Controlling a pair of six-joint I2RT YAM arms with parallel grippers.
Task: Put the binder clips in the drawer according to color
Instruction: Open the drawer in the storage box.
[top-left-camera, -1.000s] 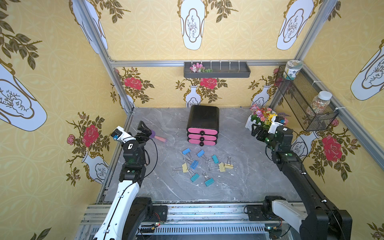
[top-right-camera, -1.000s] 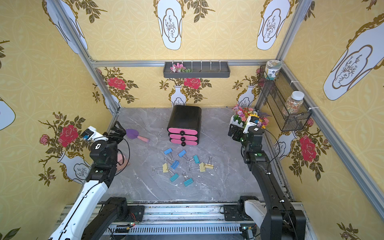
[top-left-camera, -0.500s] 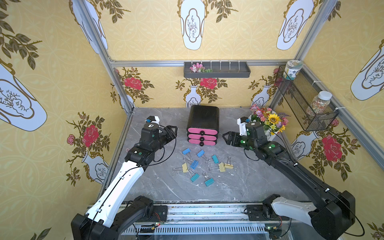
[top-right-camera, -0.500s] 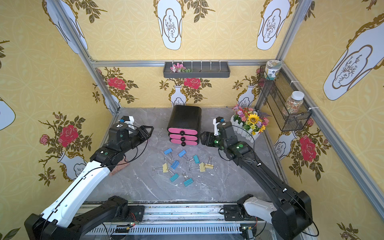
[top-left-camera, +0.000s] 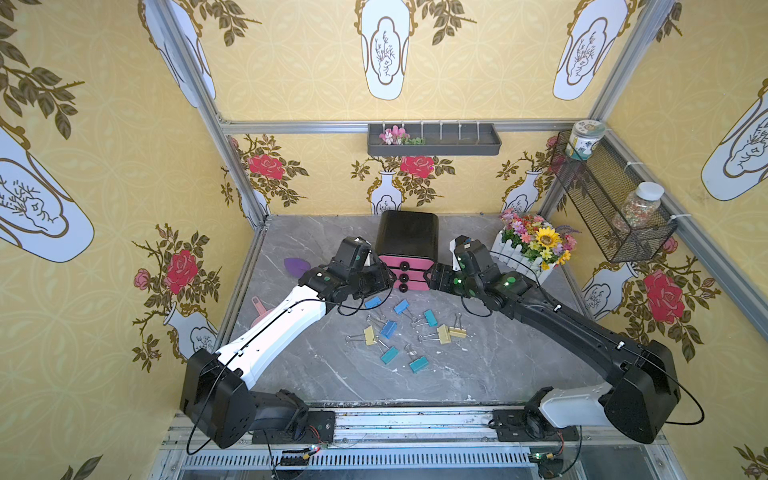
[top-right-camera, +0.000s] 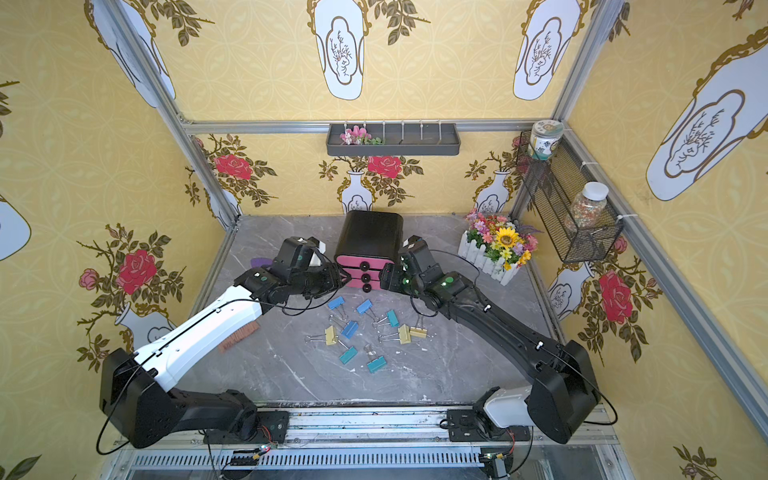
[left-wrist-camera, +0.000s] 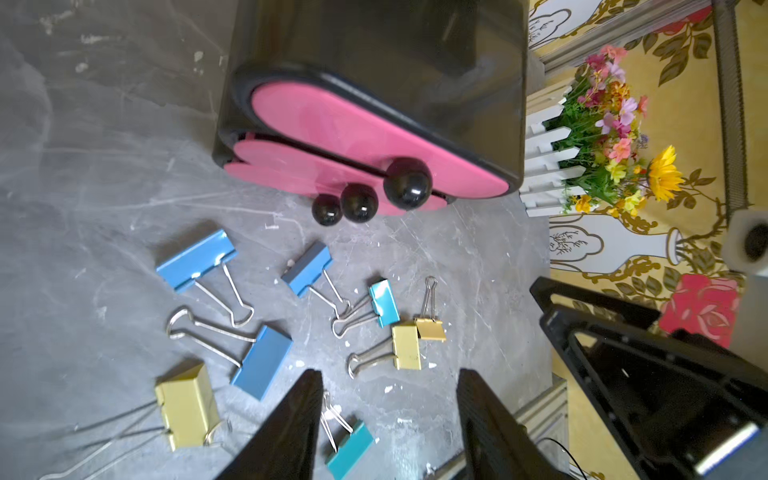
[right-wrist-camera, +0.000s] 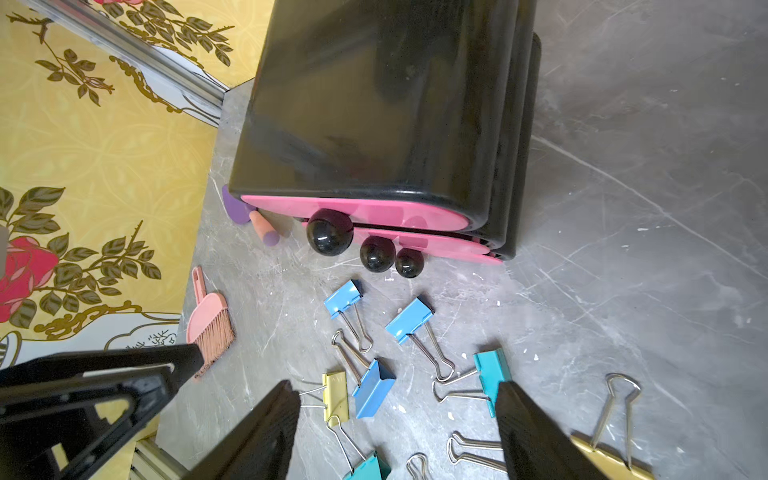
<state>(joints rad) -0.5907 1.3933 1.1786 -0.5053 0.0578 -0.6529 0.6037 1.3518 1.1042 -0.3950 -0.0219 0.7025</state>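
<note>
The drawer (top-left-camera: 407, 235), a black cabinet with three pink fronts and black knobs (left-wrist-camera: 406, 183), stands at the back middle, all fronts pushed in. Several binder clips lie loose in front of it: blue ones (top-left-camera: 389, 329), teal ones (top-left-camera: 389, 355) and pale yellow ones (top-left-camera: 444, 333). My left gripper (top-left-camera: 384, 277) hovers at the left of the drawer fronts, open and empty; the wrist view shows its jaws (left-wrist-camera: 388, 376) apart above the clips. My right gripper (top-left-camera: 433, 277) hovers at the right of the fronts, also open and empty (right-wrist-camera: 395, 386).
A white-fenced flower pot (top-left-camera: 532, 249) stands right of the drawer. A purple scoop (top-left-camera: 296, 266) and a small pink brush (right-wrist-camera: 210, 328) lie at the left, under my left arm. A wire basket with jars (top-left-camera: 615, 212) hangs on the right wall.
Both arms swung in from the side walls to the drawer's front, one on each side. Both sets of jaws narrowed somewhat. The clips lie as before.
</note>
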